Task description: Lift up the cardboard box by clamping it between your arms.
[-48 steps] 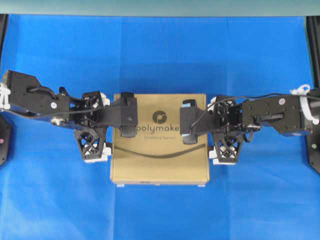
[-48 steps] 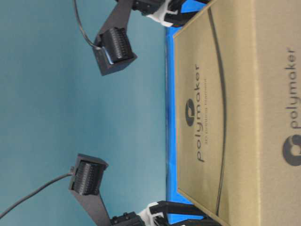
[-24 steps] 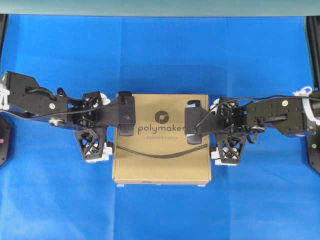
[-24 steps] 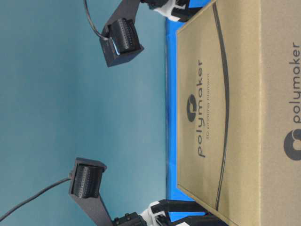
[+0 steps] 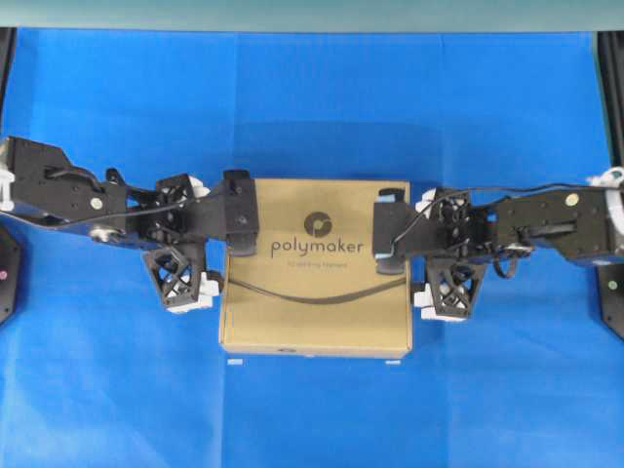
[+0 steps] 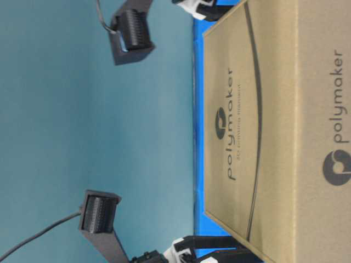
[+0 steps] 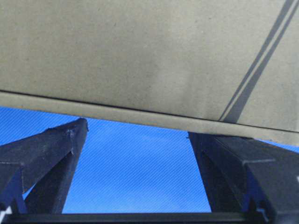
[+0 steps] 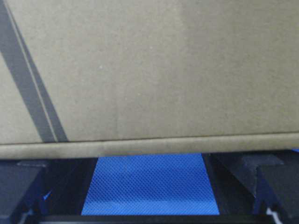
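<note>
Your two arms flank the cardboard box [image 5: 314,266] on the blue table cover [image 5: 312,107], one on each side.

On the left of the overhead view, your left gripper [image 5: 188,239] meets the box's left edge with its lattice fingers [image 5: 174,276] spread wide; they close on nothing, and in the left wrist view they reach under the box's edge with blue cover between them. The box lies in the middle, flat, logo side up, its curved dark line running across the top face. On the right, your right gripper [image 5: 447,246] sits at the box's right edge, its fingers [image 5: 451,289] spread wide too, gripping nothing. The pictures do not settle whether the box is off the cover.
</note>
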Motion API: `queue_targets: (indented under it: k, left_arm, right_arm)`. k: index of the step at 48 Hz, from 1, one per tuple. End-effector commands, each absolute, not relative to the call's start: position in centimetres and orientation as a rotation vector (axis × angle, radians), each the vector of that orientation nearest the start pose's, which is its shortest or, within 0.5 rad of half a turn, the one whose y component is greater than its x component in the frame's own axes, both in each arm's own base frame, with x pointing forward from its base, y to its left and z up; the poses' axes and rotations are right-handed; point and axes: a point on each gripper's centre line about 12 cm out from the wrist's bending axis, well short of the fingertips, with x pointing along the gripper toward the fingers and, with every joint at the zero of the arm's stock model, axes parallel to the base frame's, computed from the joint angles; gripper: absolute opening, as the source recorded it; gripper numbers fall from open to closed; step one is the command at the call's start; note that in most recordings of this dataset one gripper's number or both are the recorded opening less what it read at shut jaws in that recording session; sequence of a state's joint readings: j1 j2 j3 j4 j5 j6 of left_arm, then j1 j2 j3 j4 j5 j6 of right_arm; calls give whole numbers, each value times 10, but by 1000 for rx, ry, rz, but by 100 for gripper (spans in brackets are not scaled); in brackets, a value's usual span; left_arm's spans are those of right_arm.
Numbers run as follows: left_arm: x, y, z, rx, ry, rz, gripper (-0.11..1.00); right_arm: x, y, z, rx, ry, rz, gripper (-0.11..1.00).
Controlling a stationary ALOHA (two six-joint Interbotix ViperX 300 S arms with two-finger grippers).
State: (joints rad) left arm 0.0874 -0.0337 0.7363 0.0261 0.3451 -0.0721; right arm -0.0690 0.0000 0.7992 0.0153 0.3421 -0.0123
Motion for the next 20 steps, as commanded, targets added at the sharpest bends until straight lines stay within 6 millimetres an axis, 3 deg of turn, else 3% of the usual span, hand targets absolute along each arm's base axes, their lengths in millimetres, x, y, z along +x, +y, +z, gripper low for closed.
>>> queue_targets:
  k: [1, 20]
  left_arm:
    - [337, 31, 142, -94, 1005, 117, 84]
    - [323, 30, 151, -91, 994, 116, 84]
  right_arm:
    - [322, -23, 119, 56, 1077, -68, 99]
    - [308, -23, 121, 64, 1080, -74, 99]
